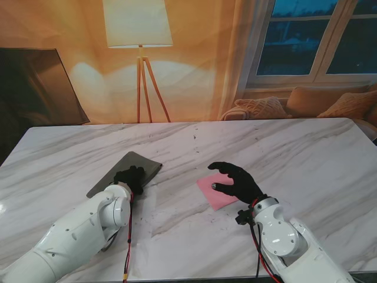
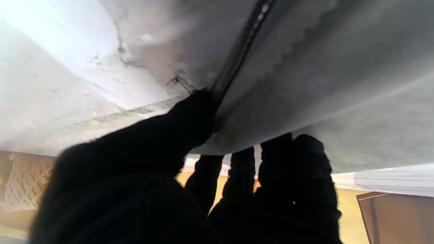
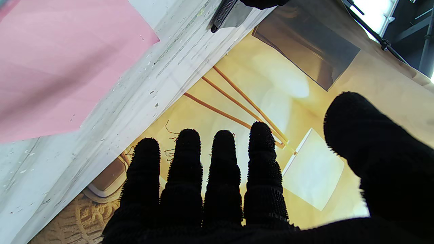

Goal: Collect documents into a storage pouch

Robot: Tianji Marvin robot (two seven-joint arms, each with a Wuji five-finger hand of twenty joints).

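The left hand [image 1: 131, 177] was closing on the near edge of the grey storage pouch [image 1: 126, 171], which lay flat on the marble table [image 1: 306, 153] just ahead of its fingers; in the left wrist view the thumb [image 2: 190, 115] pressed against the pouch beside its zipper line [image 2: 244, 44] while the other fingers curled under the lifted edge. The pouch looked like thin, soft fabric, likely light and floppy, so it would probably sag unless held near the zipper mouth, where the seam gives some stiffness. Well to the right of that hand, the pink document [image 1: 217, 190] lay flat on the table, directly beneath the right hand [image 1: 237, 180]. That hand was spread open, fingers [image 3: 220, 162] apart and holding nothing, hovering over the sheet; no fingertip touched it. The sheet seemed a single piece of paper: light, thin, easily creased, and hard to pinch flat off smooth marble. A sensible hold would be at a free corner or edge, perhaps after sliding it toward the table edge.
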